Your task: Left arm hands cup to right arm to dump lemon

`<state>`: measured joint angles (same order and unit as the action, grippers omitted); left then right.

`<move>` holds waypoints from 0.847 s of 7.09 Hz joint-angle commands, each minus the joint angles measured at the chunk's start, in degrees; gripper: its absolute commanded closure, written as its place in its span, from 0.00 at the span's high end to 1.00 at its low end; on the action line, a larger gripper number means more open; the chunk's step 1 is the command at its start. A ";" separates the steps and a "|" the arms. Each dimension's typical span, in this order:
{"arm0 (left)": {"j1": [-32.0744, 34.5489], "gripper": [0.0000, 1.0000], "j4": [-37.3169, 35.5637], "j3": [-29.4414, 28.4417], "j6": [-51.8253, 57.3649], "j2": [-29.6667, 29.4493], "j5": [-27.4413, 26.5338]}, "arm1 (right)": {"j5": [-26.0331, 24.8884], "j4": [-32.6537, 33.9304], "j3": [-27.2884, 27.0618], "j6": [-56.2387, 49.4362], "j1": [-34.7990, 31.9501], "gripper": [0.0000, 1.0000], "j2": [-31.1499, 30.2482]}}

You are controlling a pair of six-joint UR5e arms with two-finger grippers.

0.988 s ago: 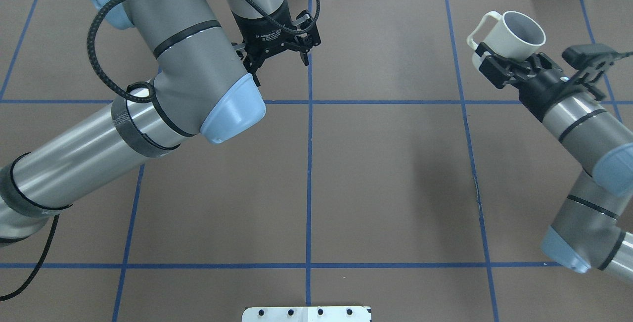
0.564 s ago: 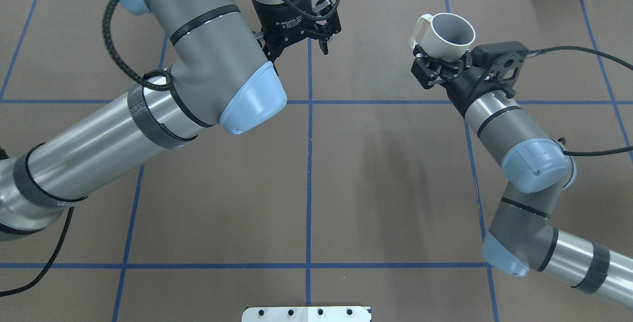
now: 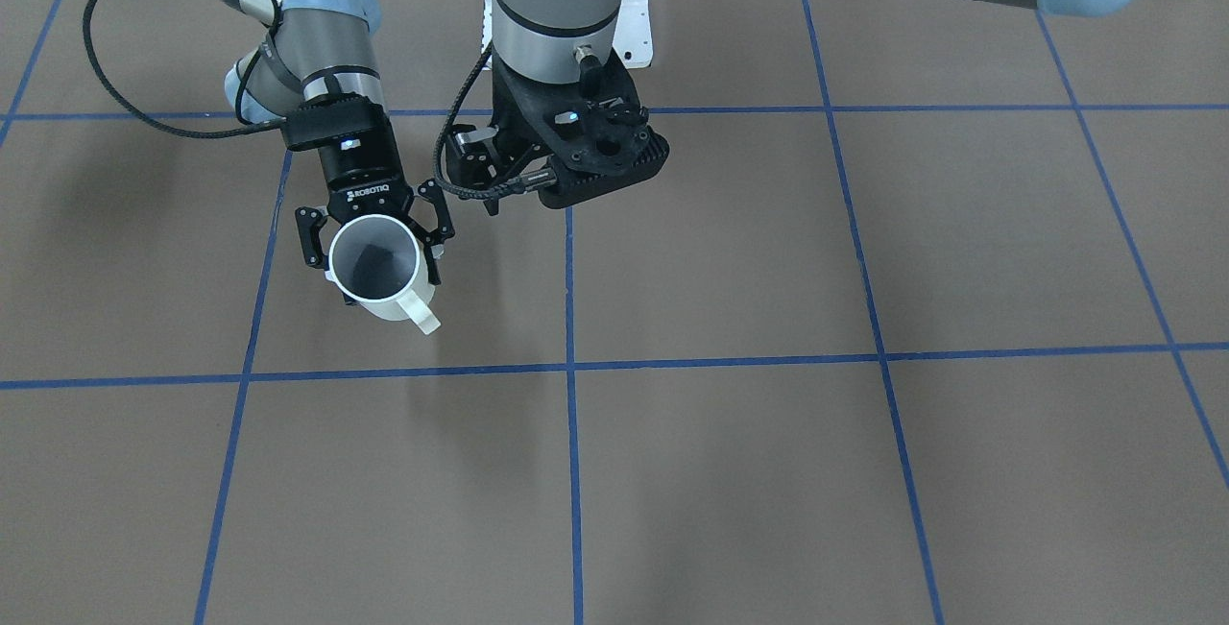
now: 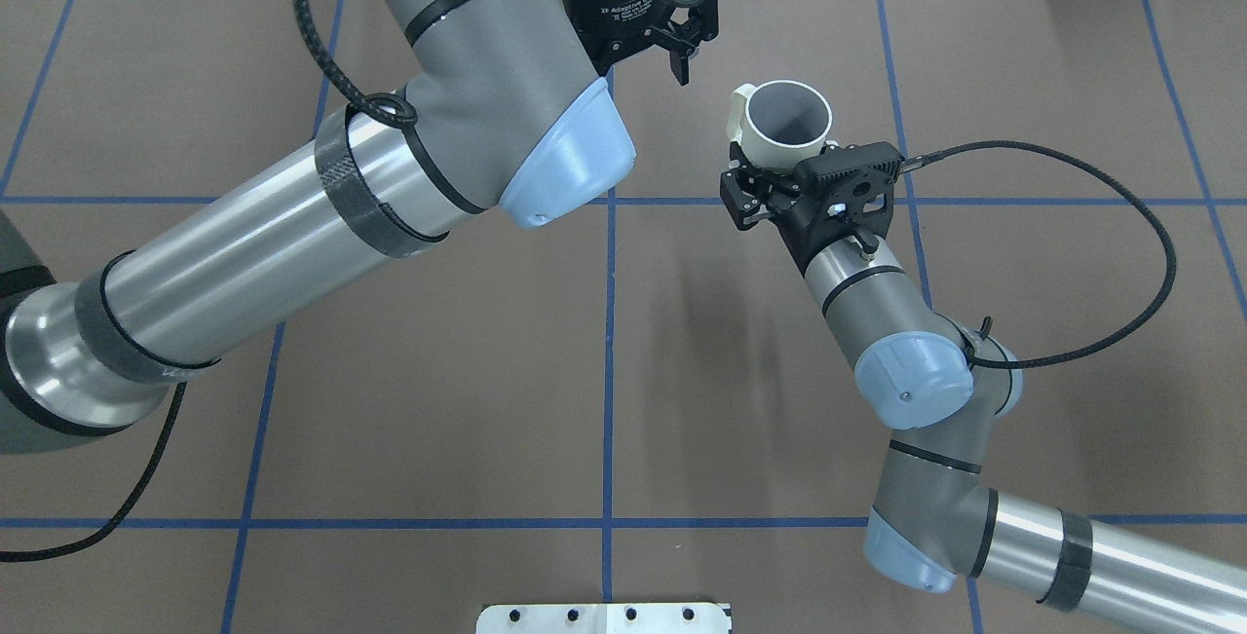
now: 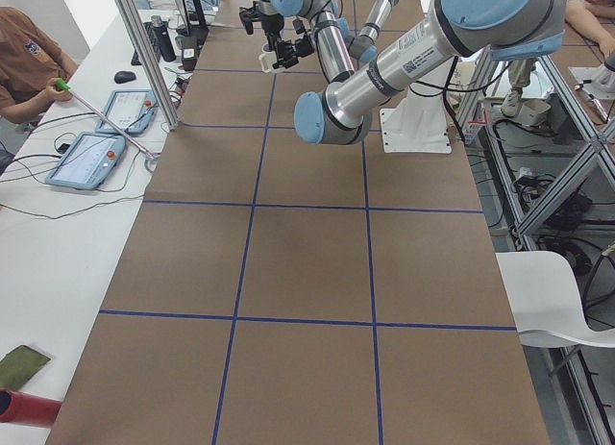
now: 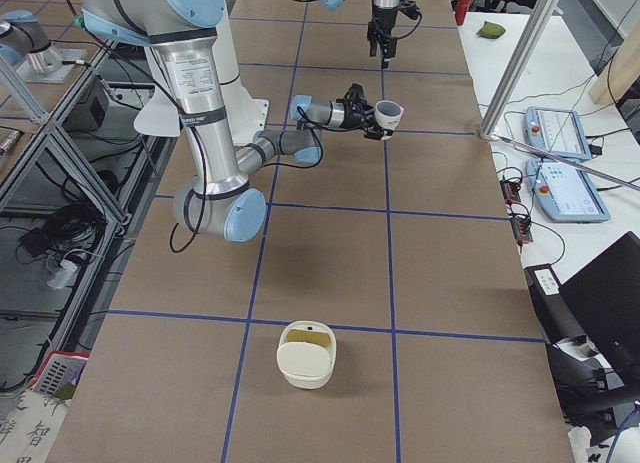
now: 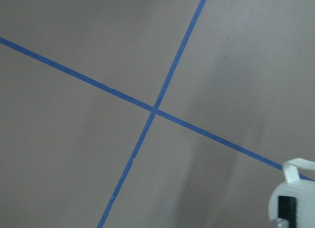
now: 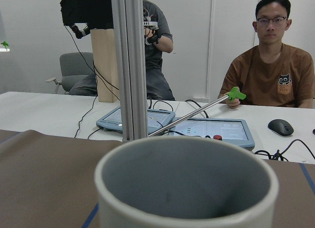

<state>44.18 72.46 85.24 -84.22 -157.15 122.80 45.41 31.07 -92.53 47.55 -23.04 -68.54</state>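
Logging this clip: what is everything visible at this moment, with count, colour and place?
cup: one, cream-white, grey inside, mouth up, gripped in the right claw.
container: one, cream-white, something yellow-green inside, on the table toward the robot's right end.
table: one, brown, blue tape grid.
tablets: two, grey-blue, on the white bench across from the robot.
people: at least three, one in brown seated holding a green-tipped stick, one in dark grey behind, one more on the robot's side of the table.
left claw: one, black, open, beside the cup, not touching it.
right claw: one, black, shut on the cup.
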 commanded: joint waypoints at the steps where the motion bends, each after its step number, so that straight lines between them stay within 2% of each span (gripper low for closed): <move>1: -0.32 1.00 0.14 -0.77 -0.76 -0.43 0.07 | -2.43 0.21 0.86 -1.14 2.38 0.47 2.26; 2: -0.94 0.84 1.27 -0.78 -2.86 -0.70 -0.10 | -3.22 1.17 0.95 -1.32 2.91 0.47 3.14; 3: -1.03 0.83 5.81 -2.17 -2.79 -0.53 0.07 | -4.10 2.49 0.95 -1.32 3.09 0.47 4.11; 4: -1.29 0.84 6.20 -2.97 -4.01 -0.70 0.07 | -4.11 2.59 0.95 -1.32 3.35 0.47 4.21; 5: -1.38 0.93 4.64 -2.80 -4.28 -0.79 1.55 | -4.37 2.68 1.04 -1.32 3.96 0.47 4.55; 6: -1.38 0.91 2.79 -3.06 -3.76 -1.48 1.65 | -5.15 2.68 1.04 -1.41 5.01 0.47 4.73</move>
<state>42.87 76.96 82.46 -88.14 -158.06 123.89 41.00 33.65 -91.53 46.21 -19.08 -64.12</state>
